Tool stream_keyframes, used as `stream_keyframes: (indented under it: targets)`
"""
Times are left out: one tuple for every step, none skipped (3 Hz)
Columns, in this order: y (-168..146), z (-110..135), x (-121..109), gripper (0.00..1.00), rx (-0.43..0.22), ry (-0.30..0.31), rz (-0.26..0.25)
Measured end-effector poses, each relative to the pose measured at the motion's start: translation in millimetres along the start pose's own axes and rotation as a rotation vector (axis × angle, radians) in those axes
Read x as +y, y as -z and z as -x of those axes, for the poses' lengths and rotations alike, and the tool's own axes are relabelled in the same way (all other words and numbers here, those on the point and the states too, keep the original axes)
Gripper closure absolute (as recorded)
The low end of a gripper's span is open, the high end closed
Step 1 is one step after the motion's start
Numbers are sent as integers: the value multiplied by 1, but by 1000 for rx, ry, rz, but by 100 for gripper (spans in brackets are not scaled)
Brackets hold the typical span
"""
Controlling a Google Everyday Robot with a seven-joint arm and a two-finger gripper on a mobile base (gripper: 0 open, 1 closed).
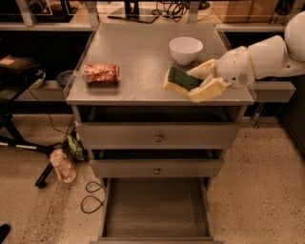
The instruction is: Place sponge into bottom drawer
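End effector (198, 82) clamped on the sponge (180, 80), I hover at the table's (138, 52) front edge, mid-carry, I judge. Next: out and down into the open bottom drawer (155, 207).

**Workshop setting around a grey metal bench, in dim warm light.**
The bench (133, 52) stands on a pale speckled floor (267, 181). Behind it runs a light-brown desk strewn with black cables (167, 8). At left, a low ledge carries a dark bowl (64, 77) and a black case (16, 66), with black stand legs (19, 143) below. A plastic bottle (63, 166) and a looped cord (93, 200) lie on the floor beside the bench. The gripper (190, 86), over the bench's front right edge, clasps the sponge (178, 78).
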State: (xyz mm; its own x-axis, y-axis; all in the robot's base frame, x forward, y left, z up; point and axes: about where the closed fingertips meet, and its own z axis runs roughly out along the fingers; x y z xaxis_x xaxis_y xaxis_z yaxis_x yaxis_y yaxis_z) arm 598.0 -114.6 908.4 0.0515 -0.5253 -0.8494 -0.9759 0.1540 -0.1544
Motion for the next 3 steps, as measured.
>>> stream_keyframes:
  targets:
    - [-4, 4, 7, 100, 18, 17, 5]
    - [5, 13, 28, 100, 77, 49, -57]
    - [10, 11, 63, 100, 99, 30, -124]
